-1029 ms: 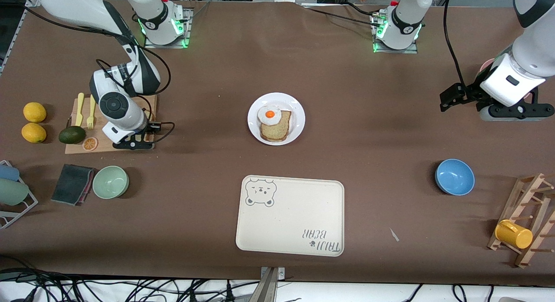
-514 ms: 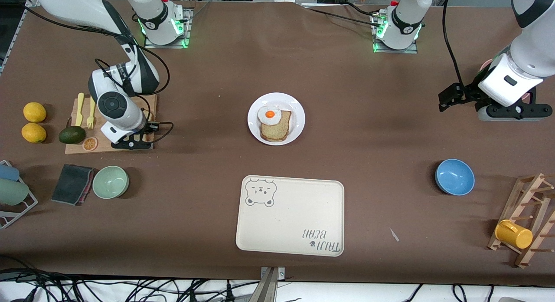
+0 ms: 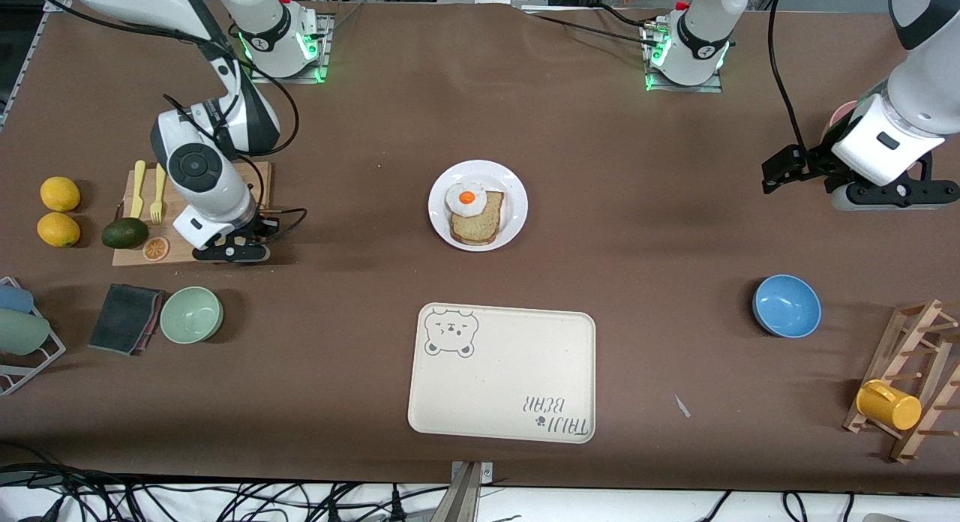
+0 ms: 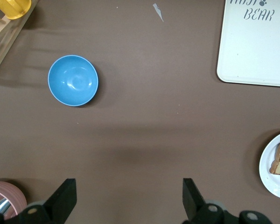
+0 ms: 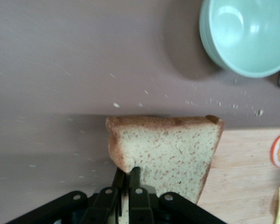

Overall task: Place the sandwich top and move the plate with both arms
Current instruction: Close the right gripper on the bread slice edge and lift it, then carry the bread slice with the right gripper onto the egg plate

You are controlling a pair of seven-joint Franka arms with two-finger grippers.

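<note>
Front view: the plate [image 3: 478, 205] sits mid-frame on the brown counter [image 3: 645, 229], carrying a lower bread slice [image 3: 477, 219] and fried egg [image 3: 466, 197], ready for a lid. Right pincer [image 3: 238, 244] low at the cutting board [image 3: 191, 207] edge, frame's left; left pincer [image 3: 780, 169] waits at upper right. Left wrist view: left pincer [image 4: 129, 198] released, fingers wide over bare counter, blue bowl [image 4: 73, 80] at upper left. Right wrist view: right pincer [image 5: 127, 184] clenched on the sandwich top [image 5: 165, 151], pinching one edge. The slice looks tilted, crusted long edge running across the frame, its corner overhanging the board, likely mid-lift.
</note>
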